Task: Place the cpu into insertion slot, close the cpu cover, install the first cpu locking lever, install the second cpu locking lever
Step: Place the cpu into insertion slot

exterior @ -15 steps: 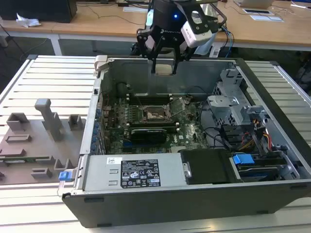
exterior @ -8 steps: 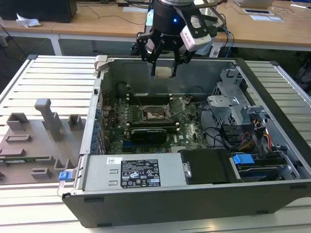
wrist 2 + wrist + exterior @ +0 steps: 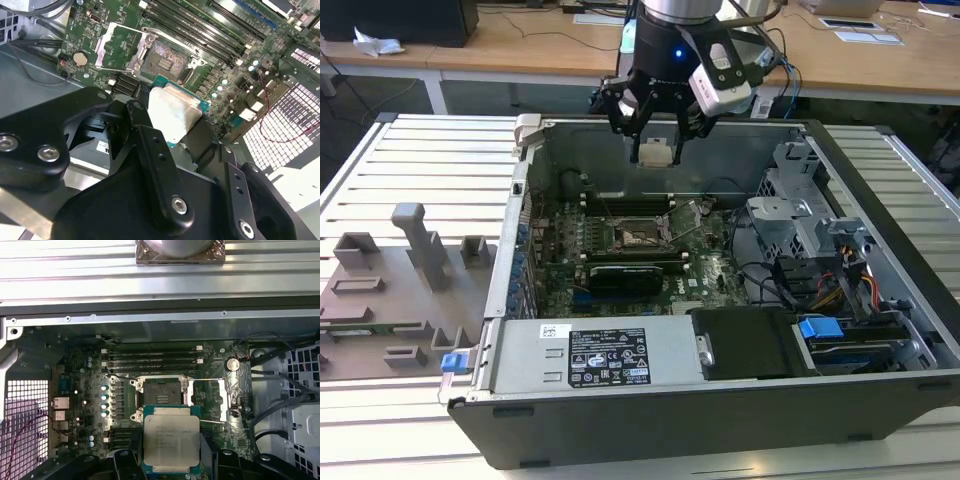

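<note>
My gripper (image 3: 655, 148) hangs above the open computer case, shut on the cpu (image 3: 655, 154), a flat square chip with a silvery top. In both wrist views the cpu (image 3: 171, 441) (image 3: 173, 114) sits between the black fingers (image 3: 124, 460). It is held in the air, above and apart from the green board. The insertion slot (image 3: 161, 392) (image 3: 163, 56) (image 3: 640, 236) lies open with its dark centre bare. The cpu cover (image 3: 220, 400) (image 3: 118, 45) is swung back beside the slot. A thin wire lever (image 3: 120, 376) stands raised along one edge of the slot.
Long black memory slots (image 3: 150, 357) run beside the socket. Inside the case, a power supply with a white label (image 3: 620, 358) fills the near wall and a drive cage with cables (image 3: 810, 240) the exterior view's right. Grey fixtures (image 3: 415, 255) stand on the table to the left.
</note>
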Action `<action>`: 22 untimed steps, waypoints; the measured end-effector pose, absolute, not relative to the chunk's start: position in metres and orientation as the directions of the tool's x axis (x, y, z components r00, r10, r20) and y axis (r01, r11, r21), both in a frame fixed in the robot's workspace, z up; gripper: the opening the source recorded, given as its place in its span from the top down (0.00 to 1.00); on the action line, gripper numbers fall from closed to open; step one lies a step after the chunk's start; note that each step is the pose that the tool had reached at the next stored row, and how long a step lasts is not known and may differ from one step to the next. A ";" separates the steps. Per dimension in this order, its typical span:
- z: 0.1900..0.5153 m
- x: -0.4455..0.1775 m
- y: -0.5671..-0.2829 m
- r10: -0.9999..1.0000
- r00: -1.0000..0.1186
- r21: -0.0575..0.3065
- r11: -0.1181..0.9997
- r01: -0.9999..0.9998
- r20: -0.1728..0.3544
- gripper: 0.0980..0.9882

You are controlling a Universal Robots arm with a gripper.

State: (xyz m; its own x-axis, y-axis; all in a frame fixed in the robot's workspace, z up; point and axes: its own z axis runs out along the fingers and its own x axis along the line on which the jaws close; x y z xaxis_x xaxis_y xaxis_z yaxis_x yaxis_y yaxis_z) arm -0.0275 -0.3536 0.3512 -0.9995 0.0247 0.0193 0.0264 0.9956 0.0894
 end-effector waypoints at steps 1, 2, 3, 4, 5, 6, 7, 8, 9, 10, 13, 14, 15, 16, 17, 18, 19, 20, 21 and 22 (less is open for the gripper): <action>0.351 -0.027 -0.354 0.025 -1.000 0.089 0.996 0.026 0.019 0.50; 0.349 -0.027 -0.354 0.025 -1.000 0.089 0.996 0.026 0.019 0.50; 0.346 -0.027 -0.354 0.025 -1.000 0.089 0.996 0.026 0.019 0.50; 0.344 -0.027 -0.354 0.025 -1.000 0.089 0.996 0.026 0.019 0.50; 0.342 -0.027 -0.354 0.025 -1.000 0.089 0.996 0.026 0.020 0.50; 0.340 -0.027 -0.354 0.025 -1.000 0.089 0.996 0.026 0.020 0.50; 0.339 -0.027 -0.354 0.025 -1.000 0.088 0.996 0.026 0.020 0.50; 0.337 -0.027 -0.354 0.025 -0.999 0.088 0.996 0.027 0.019 0.50; 0.334 -0.027 -0.354 0.025 -0.999 0.088 0.996 0.027 0.019 0.50; 0.332 -0.027 -0.354 0.025 -1.000 0.088 0.996 0.026 0.020 0.50; 0.326 -0.027 -0.354 0.025 -1.000 0.088 0.996 0.026 0.020 0.50; 0.325 -0.027 -0.354 0.025 -0.999 0.088 0.996 0.026 0.020 0.50; 0.324 -0.027 -0.354 0.025 -0.999 0.088 0.996 0.026 0.020 0.50; 0.323 -0.027 -0.354 0.025 -1.000 0.088 0.996 0.026 0.020 0.50; 0.322 -0.027 -0.354 0.025 -1.000 0.088 0.996 0.026 0.020 0.50; 0.321 -0.027 -0.354 0.025 -1.000 0.088 0.996 0.026 0.020 0.50; 0.320 -0.027 -0.354 0.025 -1.000 0.088 0.996 0.026 0.020 0.50; 0.319 -0.027 -0.354 0.025 -1.000 0.088 0.996 0.026 0.020 0.50; 0.319 -0.027 -0.354 0.025 -1.000 0.088 0.996 0.026 0.020 0.50; 0.318 -0.027 -0.354 0.025 -1.000 0.088 0.996 0.026 0.020 0.50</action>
